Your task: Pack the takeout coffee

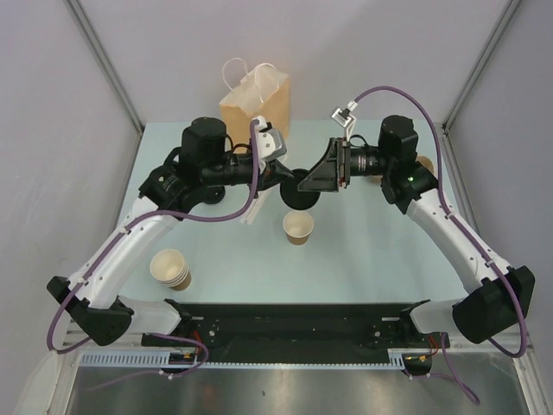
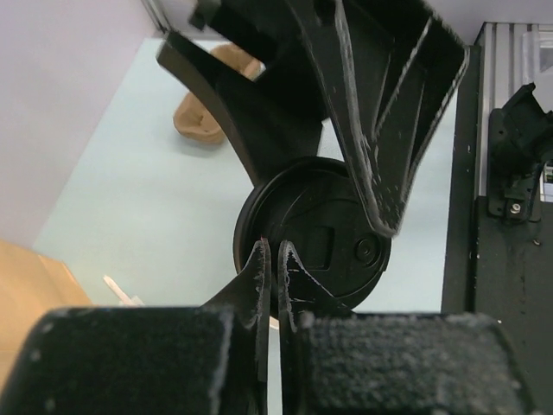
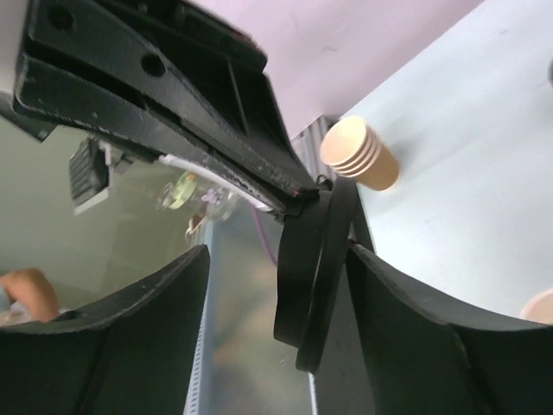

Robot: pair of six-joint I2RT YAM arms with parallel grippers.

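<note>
A tan paper cup [image 1: 298,227] with a cream inside stands open and lidless on the table; its rim also shows at the right edge [image 3: 542,307]. Just behind and above it, a round black lid [image 1: 299,200] hangs edge-up. My left gripper [image 2: 275,259] is shut on the rim of this lid [image 2: 333,226]. My right gripper [image 3: 276,251] is open with the lid [image 3: 313,277] between its fingers, close against the right finger [image 3: 415,320]. Edge-on, the lid shows two rims. In the top view the left gripper [image 1: 289,180] and right gripper [image 1: 306,182] meet over the lid.
A stack of nested lidless cups [image 1: 171,269] lies near the left arm, also seen from the right wrist. A brown paper bag [image 1: 253,102] with handles stands at the back. A tan object [image 1: 424,162] peeks from behind the right arm.
</note>
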